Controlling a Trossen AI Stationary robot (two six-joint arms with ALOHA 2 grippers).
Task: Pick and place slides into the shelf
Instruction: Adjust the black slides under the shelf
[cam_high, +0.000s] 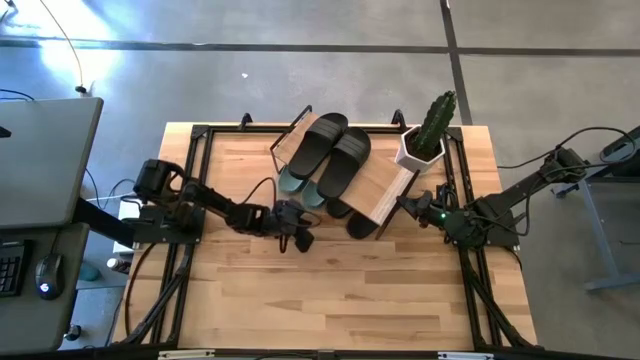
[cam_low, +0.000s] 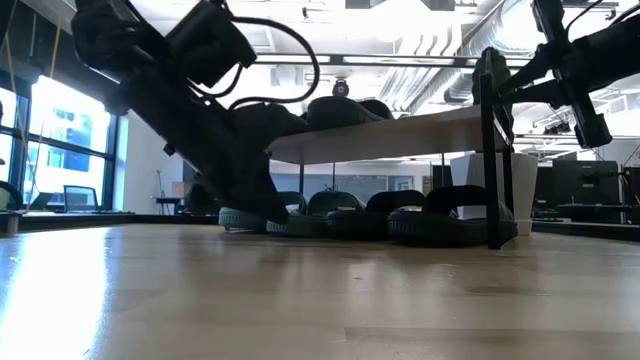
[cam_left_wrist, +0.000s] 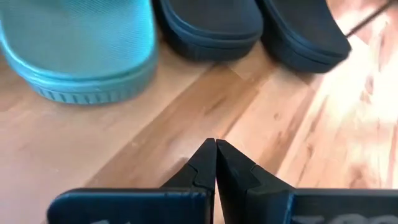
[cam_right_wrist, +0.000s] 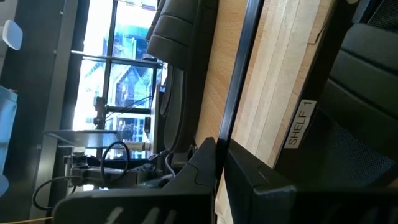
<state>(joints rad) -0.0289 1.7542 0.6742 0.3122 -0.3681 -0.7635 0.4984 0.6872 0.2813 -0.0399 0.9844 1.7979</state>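
Centrally, the shelf (cam_high: 385, 185) is being seen standing toward the far middle of the worktop (cam_high: 330, 290), its light plank top carried on thin black legs. One black pair of slides (cam_high: 332, 150) is lying on the plank top. A sage-green pair (cam_high: 298, 186) and a second black pair (cam_high: 350, 215) are resting beneath it on the wood, their ends poking out past the plank's near edge.

Just in front of the green slides, the left claw (cam_high: 300, 238) is being held low over the bare boards, clenched with its fingertips pressed together and nothing gripped; in the left wrist view the green sole (cam_left_wrist: 87, 50) and two black soles (cam_left_wrist: 249, 28) are lying just ahead of the tips, apart from them. The right claw (cam_high: 408, 205) is being held at the shelf's right end, clenched on the thin black frame, with a label reading "SHELF 1" (cam_right_wrist: 300, 123) visible on the frame beside it.

A potted cactus (cam_high: 428, 135) is standing at the shelf's far right corner. Beyond the worktop a grey concrete floor (cam_high: 300, 70) is showing, a desk with a mouse (cam_high: 42, 275) is sitting at the left, and tall windows (cam_low: 60, 150) and ceiling ducts are being seen in the room behind.
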